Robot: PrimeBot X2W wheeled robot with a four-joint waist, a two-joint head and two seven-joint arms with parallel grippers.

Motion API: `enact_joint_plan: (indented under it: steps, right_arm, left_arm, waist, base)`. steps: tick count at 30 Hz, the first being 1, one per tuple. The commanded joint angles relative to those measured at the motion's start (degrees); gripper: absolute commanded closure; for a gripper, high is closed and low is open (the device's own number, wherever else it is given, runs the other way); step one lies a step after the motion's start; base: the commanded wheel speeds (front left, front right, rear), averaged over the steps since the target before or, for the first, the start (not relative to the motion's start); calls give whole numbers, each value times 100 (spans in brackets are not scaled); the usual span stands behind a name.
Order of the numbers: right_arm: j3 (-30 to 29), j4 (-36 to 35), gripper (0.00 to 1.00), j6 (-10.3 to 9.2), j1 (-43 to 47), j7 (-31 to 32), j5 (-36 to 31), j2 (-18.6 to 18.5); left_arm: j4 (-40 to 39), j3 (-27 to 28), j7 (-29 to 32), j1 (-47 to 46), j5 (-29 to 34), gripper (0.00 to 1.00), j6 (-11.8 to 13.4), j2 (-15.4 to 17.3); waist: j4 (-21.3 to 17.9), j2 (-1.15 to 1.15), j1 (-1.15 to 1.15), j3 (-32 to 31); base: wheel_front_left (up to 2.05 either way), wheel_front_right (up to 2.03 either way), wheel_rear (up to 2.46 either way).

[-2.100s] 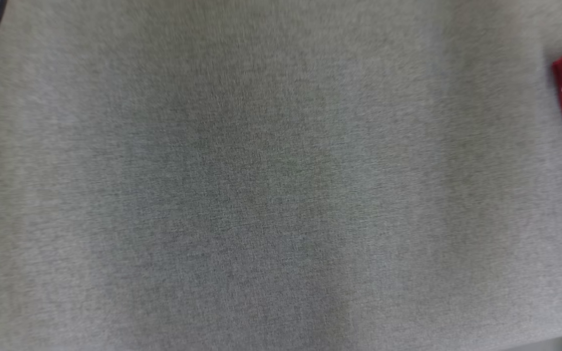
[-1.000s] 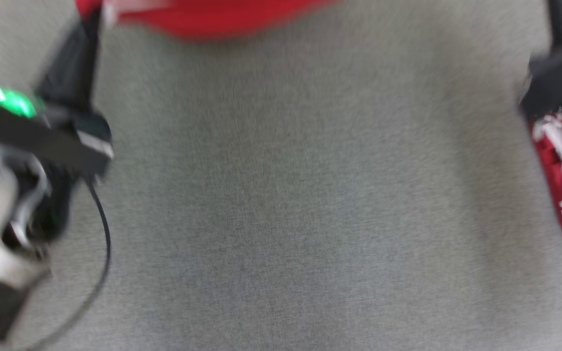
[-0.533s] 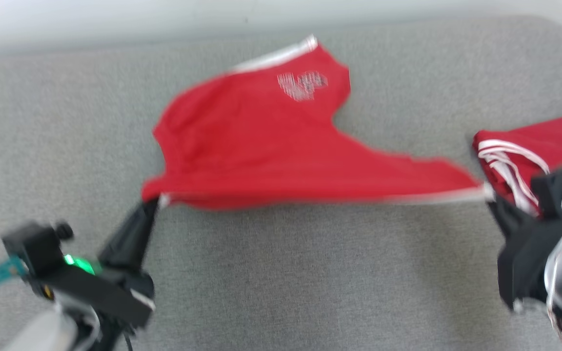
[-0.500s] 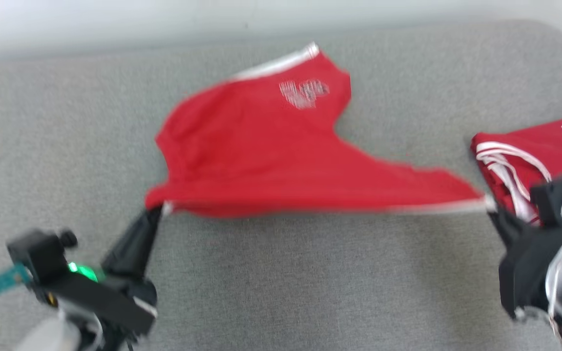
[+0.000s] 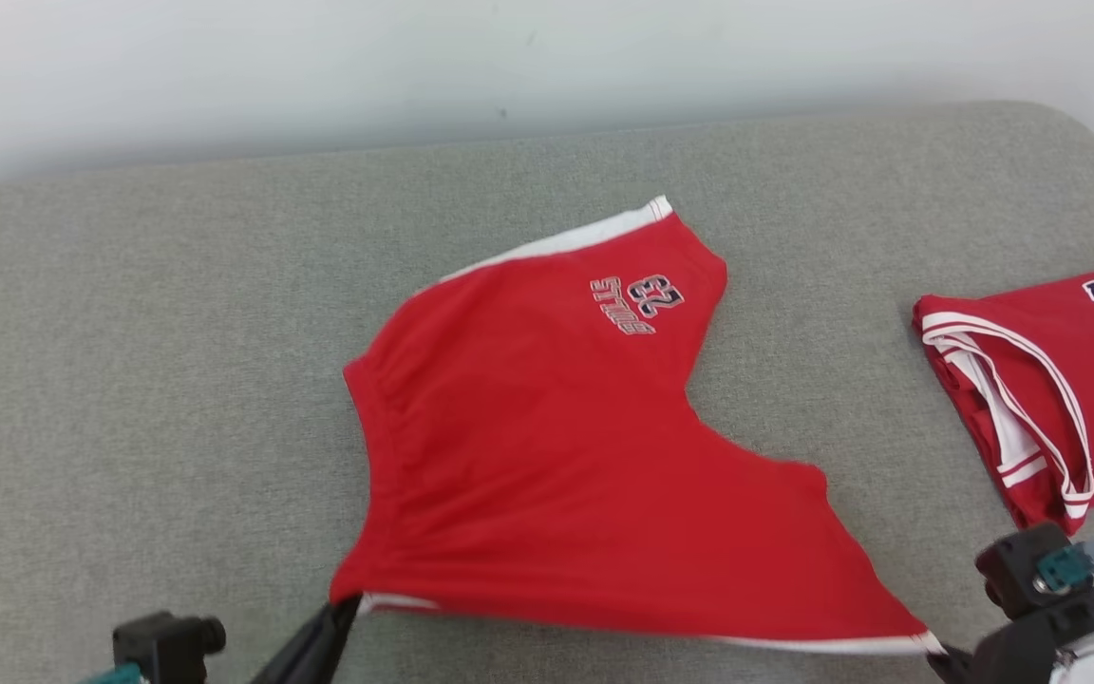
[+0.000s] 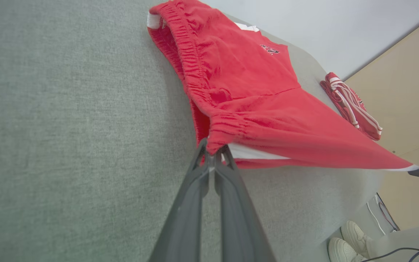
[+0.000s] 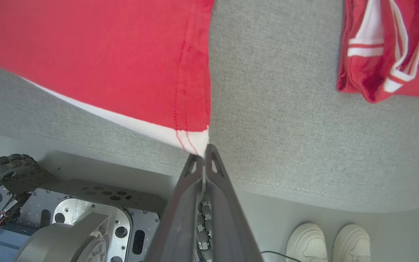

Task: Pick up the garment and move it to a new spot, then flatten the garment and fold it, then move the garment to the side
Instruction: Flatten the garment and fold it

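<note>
From where I stand, the left claw (image 5: 343, 608) is pinched shut on the waistband corner of the red shorts (image 5: 556, 456). From its tips the cloth runs forward and off to its right, draped over the grey cushion (image 5: 129, 332) with the near edge lifted clear. It looks like soft stuff, a light, limp knit that sags wherever it isn't pulled. I'd say there is nothing to break and it isn't slippery, though a thin pinch could slide off under a hard tug. The gathered elastic waistband and the stitched, white-trimmed hem corners look like the soundest holds, and that is where it is held. The right claw (image 5: 936, 655) is clamped on the white-edged leg-hem corner, so the near edge hangs taut between the two claws. Ahead of the right claw and to its right lies a folded red jersey (image 5: 1050, 380), apart from the shorts. The left wrist view gives the ruched waistband bunched just past the tips and the gap under the raised edge, both harder to read from the head view. The head view gives the whole outline and the printed emblem on the far leg. The right wrist view adds the double stitching at the held corner, the robot's base (image 7: 67, 218) below the cushion's edge, and a person's white shoes (image 7: 326, 242).
</note>
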Motion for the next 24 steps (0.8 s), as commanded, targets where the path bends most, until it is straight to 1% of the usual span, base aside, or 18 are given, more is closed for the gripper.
enact_joint_plan:
  steps: [1,5,10,15,17,19,24]
  right_arm:
    - [-62,-31,100,-20,80,52,24,1]
    - [-398,-318,100,-20,433,502,37,148]
    - [-865,-843,100,-20,909,1072,166,460]
    - [-1416,-1251,100,-20,1210,1483,112,759]
    - [-1463,-1376,100,-20,1149,1387,113,688]
    - [-1343,-1369,100,-20,1009,1168,210,557]
    - [-974,-958,100,-19,338,269,276,37]
  left_arm:
    - [-4,1,-1,87,-13,100,29,45]
    - [-77,-113,167,323,-38,100,146,181]
    - [-312,-182,389,637,-348,100,178,276]
    - [-505,-234,594,866,-491,100,284,456]
    - [-589,-199,559,913,-507,100,309,479]
    - [-671,-149,471,900,-516,100,306,439]
    - [-763,-77,352,580,-453,100,201,237]
  waist:
    - [22,1,0,-20]
    - [107,1,0,-71]
    - [177,1,0,-107]
    - [228,1,0,-118]
    - [252,1,0,-111]
    - [267,1,0,-90]
    - [343,1,0,9]
  base:
    - [0,0,0]
    - [0,0,0]
    - [0,0,0]
    - [0,0,0]
    - [0,0,0]
    - [0,0,0]
    - [0,0,0]
